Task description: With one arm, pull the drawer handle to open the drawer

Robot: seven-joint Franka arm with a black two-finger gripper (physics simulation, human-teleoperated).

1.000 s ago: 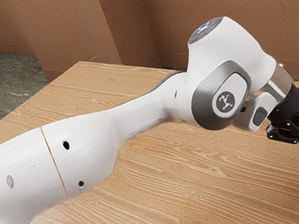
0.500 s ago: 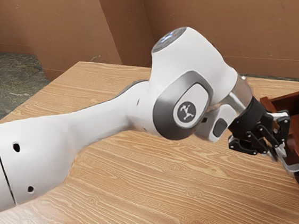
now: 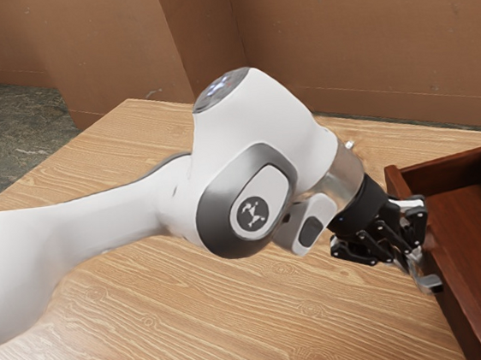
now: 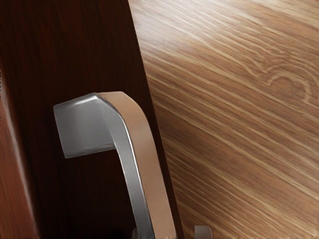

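Your hand (image 3: 413, 248) is pinching the drawer handle (image 3: 427, 281). In the exterior view its black fingers close on the middle of the silver bar from two sides, hard against the drawer's front panel. You can see the bar's lower bent end poking out below the hand, with the upper end hidden by it.

From the wrist camera, the drawer handle (image 4: 124, 149) sits right under the hand. It is a flat brushed-metal strap that leaves the dark wood at a squared foot, bends, and runs down toward the fingers. Its outer face picks up a warm tan reflection.

The drawer (image 3: 479, 241) is dark red-brown wood and lies at the exterior view's right. Its open top faces up, so you can look into its hollow. The near front panel stands upright, and the side wall runs back toward the exterior view's right edge, where the rest of it is cut off. In the wrist view the front panel (image 4: 65, 50) is a dark slab, and its edge meets the light wood beside it.

The drawer rests on the surface (image 3: 238, 318), a pale oak-grain top with long streaks and knots, which also shows beside the panel in the wrist view (image 4: 239, 99).

Your arm (image 3: 141, 216) comes in low from the exterior view's left, white with a grey-ringed joint. It bends down so that the hand meets the handle almost level with the surface.

Behind the surface stand plain brown walls (image 3: 362, 30). A patch of grey, rough floor (image 3: 2, 119) shows at the exterior view's far left.
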